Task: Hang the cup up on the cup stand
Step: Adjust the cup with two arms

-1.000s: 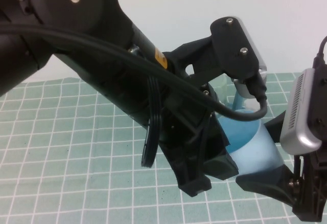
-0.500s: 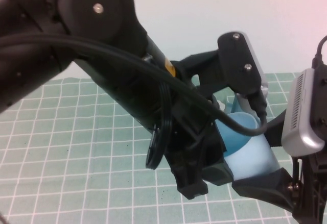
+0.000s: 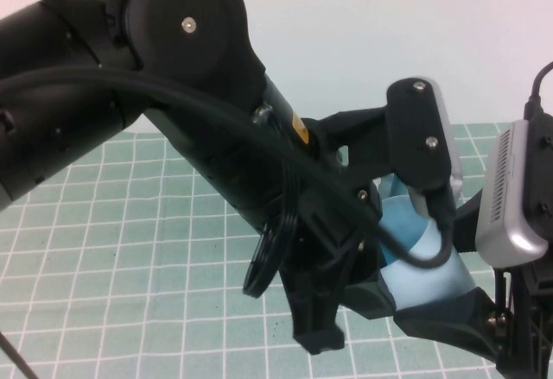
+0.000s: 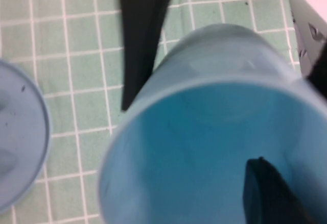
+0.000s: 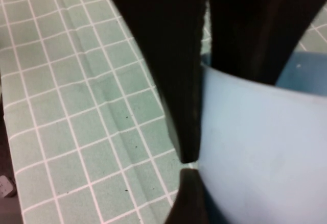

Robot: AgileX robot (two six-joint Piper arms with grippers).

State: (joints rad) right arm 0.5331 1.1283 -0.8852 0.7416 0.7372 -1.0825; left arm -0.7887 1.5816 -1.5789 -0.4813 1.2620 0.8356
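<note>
The cup (image 3: 423, 267) is a light blue tumbler held in the air above the green grid mat, lying tilted with its mouth toward the left arm. My right gripper (image 3: 458, 288) is spread wide around its body from the right, one finger (image 5: 188, 201) pressed against the wall. My left gripper (image 3: 363, 297) straddles the rim. One of its fingers (image 4: 265, 193) is inside the cup and the other lies along the outside, close together on the wall. A round blue dish, the cup stand (image 4: 20, 147), shows at the edge of the left wrist view; its pegs are partly in view.
The green mat with white grid lines (image 3: 130, 249) covers the table. The bulky left arm (image 3: 173, 94) fills the upper left of the high view. The right arm's wrist camera (image 3: 510, 198) sits at the right edge.
The left arm has pushed further in toward the cup and its fingers have closed in on the rim. The right gripper has kept its hold, with the cup barely moving.
</note>
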